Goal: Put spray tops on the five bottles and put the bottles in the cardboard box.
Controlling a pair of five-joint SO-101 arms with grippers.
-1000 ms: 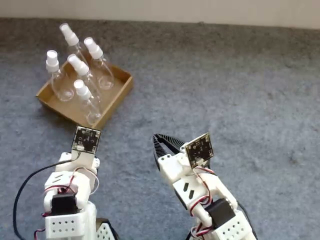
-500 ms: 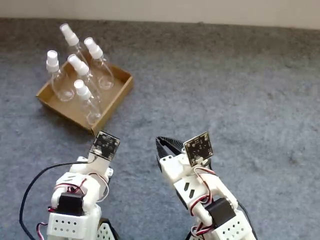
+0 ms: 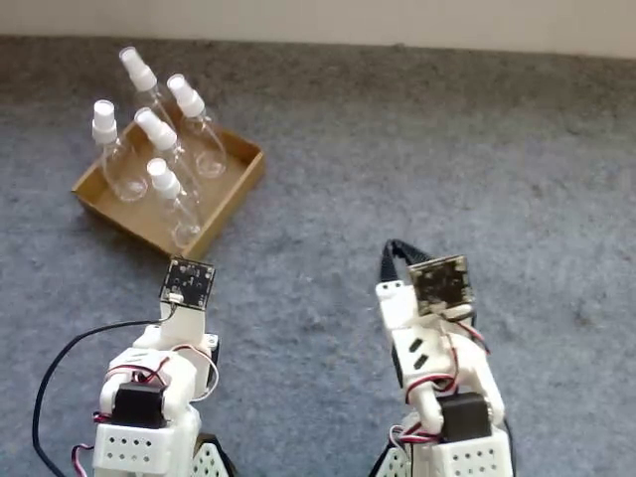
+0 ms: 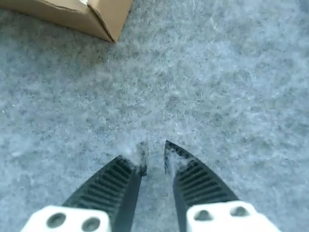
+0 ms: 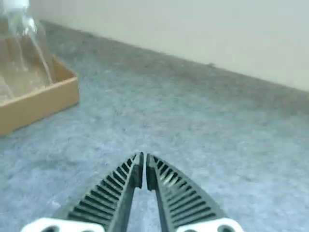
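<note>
Found left tool (image 4: 154, 157) barely parted, empty; right tool (image 5: 145, 166) closed on nothing. Saw five clear plastic bottles with white spray tops (image 3: 164, 159) inside shallow brown cardboard box (image 3: 234, 189), well ahead of left tool. Judged task complete; best parked both tools clear of box.

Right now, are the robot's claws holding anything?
No, nothing. The left gripper and the right gripper are both empty above the carpet; the bottles sit in the cardboard box.

Five spray-topped bottles (image 3: 171, 151) in cardboard box (image 3: 237, 187)
</note>
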